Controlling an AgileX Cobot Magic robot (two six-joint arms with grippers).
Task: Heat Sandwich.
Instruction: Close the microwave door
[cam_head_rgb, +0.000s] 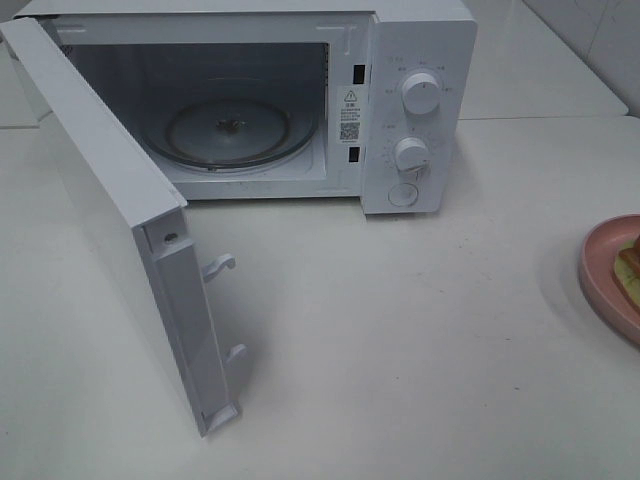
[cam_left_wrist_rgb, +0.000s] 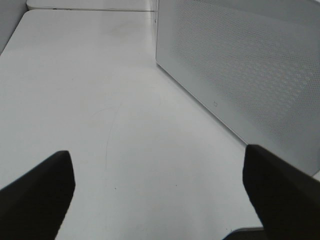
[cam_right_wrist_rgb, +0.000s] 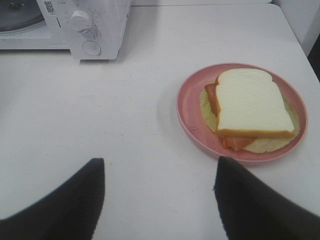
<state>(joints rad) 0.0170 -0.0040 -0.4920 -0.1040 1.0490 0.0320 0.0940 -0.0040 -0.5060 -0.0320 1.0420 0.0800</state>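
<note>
Hovering spread and empty over smooth white tabletop (cam_right_wrist_rgb: 125, 130): right pincer (cam_right_wrist_rgb: 160, 200), dark-fingered. Sitting beyond, on round pink plate (cam_right_wrist_rgb: 187, 107): sandwich (cam_right_wrist_rgb: 252, 102), soft square bread. Hanging released beside perforated microwave door (cam_left_wrist_rgb: 250, 75): left pincer (cam_left_wrist_rgb: 157, 192).

A white microwave (cam_head_rgb: 400, 110) stands door-open on the table (cam_head_rgb: 420, 340), beside a pink plate (cam_right_wrist_rgb: 192, 117).

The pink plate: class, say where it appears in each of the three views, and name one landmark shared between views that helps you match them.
Exterior high: the pink plate is cut off by the right edge, on the table right of the microwave.
Left wrist: not in it; only the microwave's door and bare table show.
Right wrist: it sits whole, ahead of the open right gripper, holding the sandwich.
Shared landmark: the microwave's round knobs, seen in the exterior and right wrist views.
</note>
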